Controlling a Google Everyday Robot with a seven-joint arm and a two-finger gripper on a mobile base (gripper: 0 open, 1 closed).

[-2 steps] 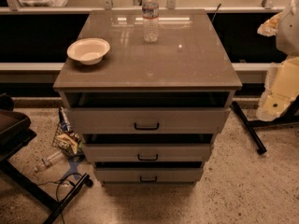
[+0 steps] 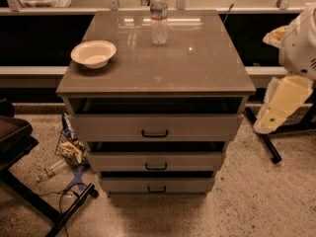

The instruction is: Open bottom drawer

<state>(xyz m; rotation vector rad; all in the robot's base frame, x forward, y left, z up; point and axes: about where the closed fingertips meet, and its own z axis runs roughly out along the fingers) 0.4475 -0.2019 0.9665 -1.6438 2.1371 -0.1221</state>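
The grey-beige cabinet (image 2: 155,78) stands in the middle of the camera view with three drawers. The bottom drawer (image 2: 187,184) is the lowest and slimmest, with a small black bar handle (image 2: 156,189). Its front stands slightly forward, with a dark gap above it. The middle drawer (image 2: 192,161) and the top drawer (image 2: 197,127) show similar dark gaps. My gripper (image 2: 270,118) hangs at the end of the white and cream arm at the right edge. It is beside the cabinet's right side but higher than the cabinet top, well away from the bottom handle.
A white bowl (image 2: 93,53) and a clear water bottle (image 2: 159,16) stand on the cabinet top. Litter and a wire basket (image 2: 69,147) lie on the floor at the left, by a black stand (image 2: 29,201). A black leg (image 2: 264,139) crosses the floor at the right.
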